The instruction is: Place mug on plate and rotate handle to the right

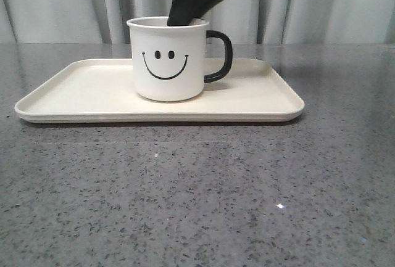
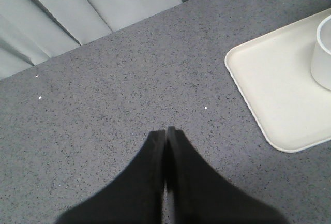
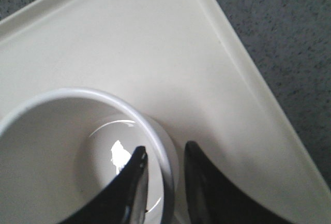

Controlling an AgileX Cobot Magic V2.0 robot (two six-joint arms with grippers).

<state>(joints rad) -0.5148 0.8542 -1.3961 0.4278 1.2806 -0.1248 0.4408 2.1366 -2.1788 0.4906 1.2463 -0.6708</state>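
Already the mug point(image 1: 168, 57) stands upright on the plate point(image 1: 80, 88), a little toward the plate's middle-right, with its smiley face turned to the front camera. Its handle point(image 1: 220, 56) sticks out to the right as the front view shows it, so both parts of the task look done, or nearly so.

From above, the right pincer point(image 3: 164, 158) straddles the mug's rim: one finger point(image 3: 135, 169) reaches inside the cup and the other sits just outside the wall. In the right wrist view the gap between them is wider than the rim, with clear space on either side of it, so I judge the pincer to be open around the mug wall, not gripping it. The front view shows only the dark arm dipping into the mug from behind.

Off to the side, the left pincer point(image 2: 166, 133) hovers over bare table point(image 2: 129, 79), its fingers pressed together and holding nothing, near the plate's corner.

What seems left is small: lift the right arm clear without nudging the mug, and perhaps check that the handle points squarely right.
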